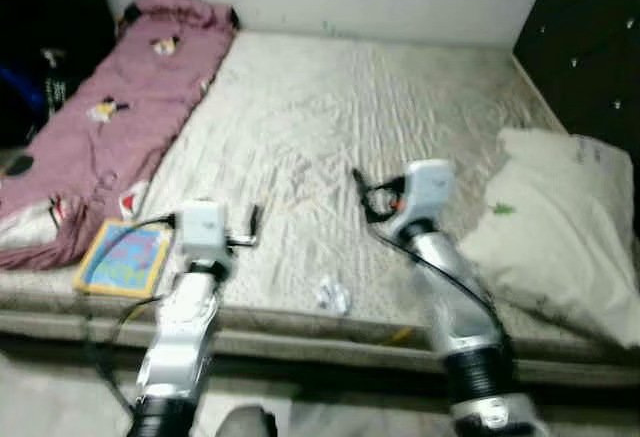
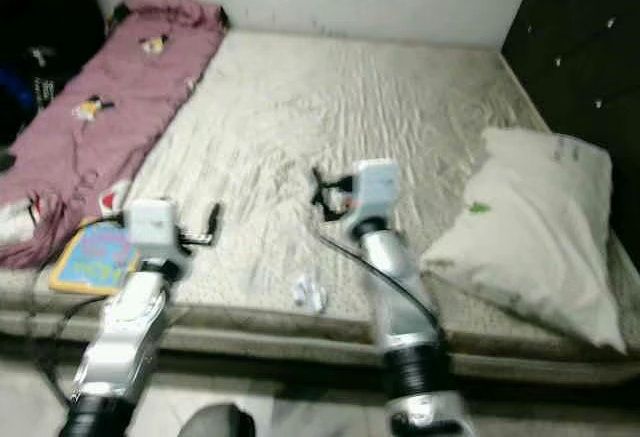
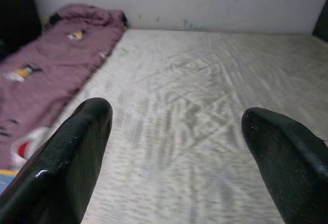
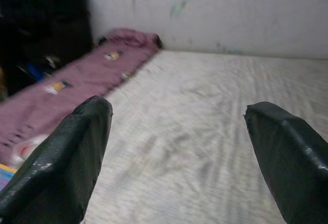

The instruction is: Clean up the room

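Standing at the foot of the bed [image 1: 330, 107], the robot had both arms raised over the mattress edge. The left gripper [image 1: 252, 227] hung above the near part of the wrinkled, pale sheet, its fingers [image 3: 66, 162] spread wide with nothing between them. The right gripper [image 1: 362, 197] was further in toward the middle of the bed, its fingers [image 4: 61, 157] likewise parted and empty.

A small crumpled white scrap [image 1: 331, 295] lay on the sheet close to the near edge, between the two arms; it was too blurred to tell whether it was paper or cloth. A flat, colourful children's book [image 1: 122, 257] with a yellow border rested at the bed's near left corner, just beside the left arm. Touching it, a maroon blanket [image 1: 120, 107] with small cartoon prints ran in a long rumpled strip up the left side to the wall. A cream pillow [image 1: 560, 227] sat crooked on the right side, by the dark headboard [image 1: 590, 47]. Dark things at the far left were too murky to identify.
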